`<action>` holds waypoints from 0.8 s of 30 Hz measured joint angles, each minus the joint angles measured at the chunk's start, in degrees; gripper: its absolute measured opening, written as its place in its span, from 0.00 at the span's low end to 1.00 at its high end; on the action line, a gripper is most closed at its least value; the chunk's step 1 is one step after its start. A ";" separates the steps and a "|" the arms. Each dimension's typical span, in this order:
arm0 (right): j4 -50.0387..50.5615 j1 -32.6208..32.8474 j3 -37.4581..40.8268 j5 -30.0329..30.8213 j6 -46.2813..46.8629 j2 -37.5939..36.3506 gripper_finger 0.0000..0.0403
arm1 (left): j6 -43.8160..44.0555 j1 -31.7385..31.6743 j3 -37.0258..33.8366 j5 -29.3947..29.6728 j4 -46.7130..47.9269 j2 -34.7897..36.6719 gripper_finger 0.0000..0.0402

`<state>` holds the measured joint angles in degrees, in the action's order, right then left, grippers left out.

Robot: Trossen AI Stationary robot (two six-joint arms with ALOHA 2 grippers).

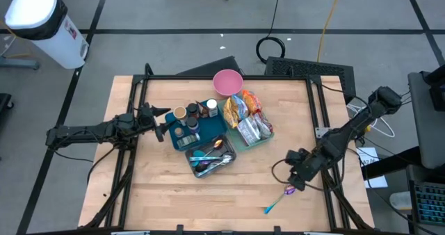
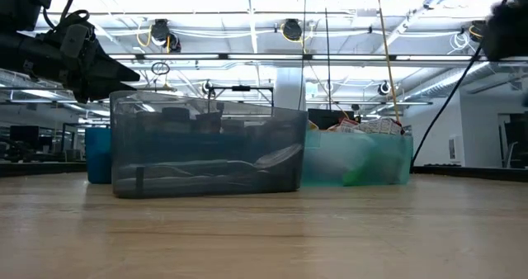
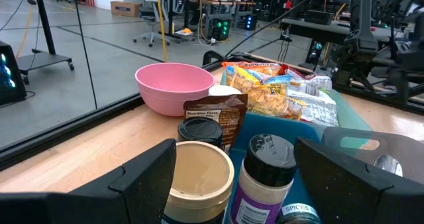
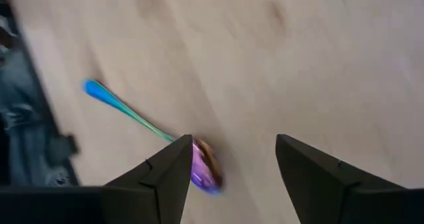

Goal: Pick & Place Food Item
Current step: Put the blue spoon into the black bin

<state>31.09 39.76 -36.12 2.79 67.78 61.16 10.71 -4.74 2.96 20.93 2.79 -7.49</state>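
Observation:
Several snack bags [image 1: 247,117] lie in a teal bin [image 1: 259,142] at the table's middle, also seen from the left wrist [image 3: 278,91]. Next to it stand a blue bin [image 1: 182,143] of spice jars [image 3: 265,171], a grey bin [image 1: 198,171] of cutlery and a pink bowl [image 1: 227,82]. My left gripper [image 1: 163,124] hovers open at the blue bin's left side, level, fingers apart [image 3: 235,148]. My right gripper [image 1: 293,181] hangs open over the table's right near part, tilted downward [image 4: 235,141]. Below it an iridescent spoon [image 4: 139,118] lies flat on the wood [image 1: 278,199].
The bins cluster in the table's middle [image 2: 206,147]. Bare wood [image 1: 160,193] spreads along the near side and at the left. A black frame rail [image 1: 320,117] runs along the right edge beside my right arm. Cables and a white bin [image 1: 42,19] are on the floor beyond.

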 joint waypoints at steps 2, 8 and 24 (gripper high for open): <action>0.03 1.72 2.79 -0.16 3.29 -1.37 0.51 | 0.01 -0.01 0.00 0.00 0.00 0.00 0.77; -5.01 5.42 7.55 -0.15 9.49 -2.67 0.48 | 0.00 0.01 0.00 0.00 0.00 0.00 0.77; -18.66 7.62 11.74 -4.52 14.97 2.18 0.40 | 0.00 0.00 0.00 0.00 0.00 0.01 0.77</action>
<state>12.43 47.38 -24.38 -1.73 82.75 63.34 10.71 -4.74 2.96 20.93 2.79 -7.48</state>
